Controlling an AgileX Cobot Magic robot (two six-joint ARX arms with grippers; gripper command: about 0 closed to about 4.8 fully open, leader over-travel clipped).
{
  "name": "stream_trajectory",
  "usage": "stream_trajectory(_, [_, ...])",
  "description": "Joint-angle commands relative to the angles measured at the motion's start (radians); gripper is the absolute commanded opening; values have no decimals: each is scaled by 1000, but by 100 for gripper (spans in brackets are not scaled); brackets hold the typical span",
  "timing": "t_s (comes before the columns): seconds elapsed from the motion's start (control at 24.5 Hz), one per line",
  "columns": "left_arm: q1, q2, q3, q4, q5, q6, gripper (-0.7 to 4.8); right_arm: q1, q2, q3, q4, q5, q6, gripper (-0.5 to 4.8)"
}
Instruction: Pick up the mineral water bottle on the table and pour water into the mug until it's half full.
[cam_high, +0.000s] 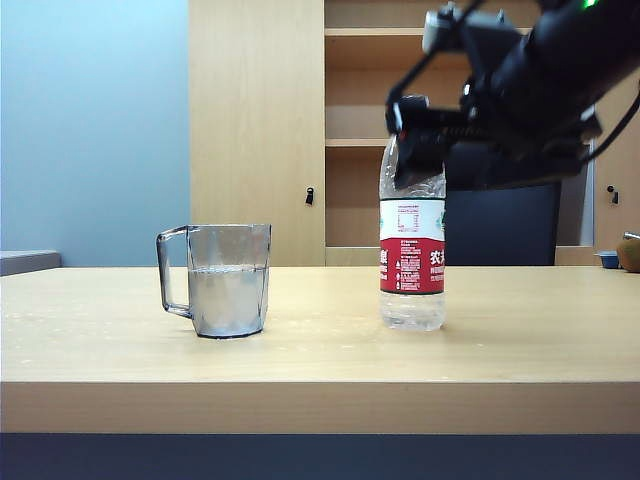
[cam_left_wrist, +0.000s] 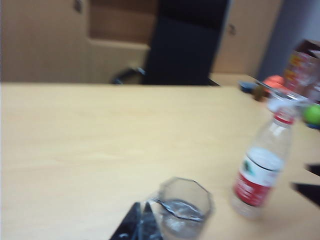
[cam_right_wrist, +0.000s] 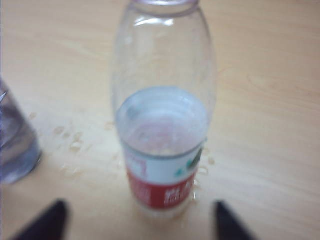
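The mineral water bottle (cam_high: 412, 250) stands upright on the table (cam_high: 320, 350), with a little water (cam_high: 412, 310) left in its base. To its left stands the mug (cam_high: 228, 280), roughly half filled with water (cam_high: 228, 300). My right gripper (cam_high: 415, 150) hangs by the bottle's neck; in the right wrist view its jaws (cam_right_wrist: 137, 222) stand wide apart, open, with the bottle (cam_right_wrist: 162, 125) ahead of them and untouched. My left gripper (cam_left_wrist: 135, 225) has its fingertips pressed together, shut, with the mug (cam_left_wrist: 184, 207) and bottle (cam_left_wrist: 260, 175) in front of it.
Water drops (cam_right_wrist: 70, 140) lie on the wood between mug (cam_right_wrist: 15, 145) and bottle. A black chair (cam_high: 500, 225) and wooden cabinets (cam_high: 260, 120) stand behind the table. Small colourful items (cam_left_wrist: 300, 70) and a green ball (cam_left_wrist: 312, 114) sit at its far right end.
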Motion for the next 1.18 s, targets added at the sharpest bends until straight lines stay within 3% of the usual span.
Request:
stream_trajectory(0.04, [14,-90,-19,-27,-146,74,-5,43,-123,1,-137,10,0,174])
stream_trajectory(0.12, [14,-122,-32,-29,-171,97,-5,57,-179,1,-170,1,0,54])
stream_trajectory(0.2, [14,-159,-49,-35,-206,101,-5,71,-231,1,-198,-26,0,-9])
stream_trajectory(0.37, [14,-264,-107,-39,-235,99,-5,132,-384,1,-271,-57,0,-7])
stream_trajectory(0.65, [14,-398,-209,-48,-366,41,-5,255,-663,2,-309,-57,0,-7])
stream_trajectory(1.02, [13,-398,-342,-29,-363,50,-5,369,-926,2,-386,-64,0,-6])
stream_trajectory(1.18, [14,-398,-423,-11,-363,39,-5,401,-1006,2,-499,-188,-1,-6])
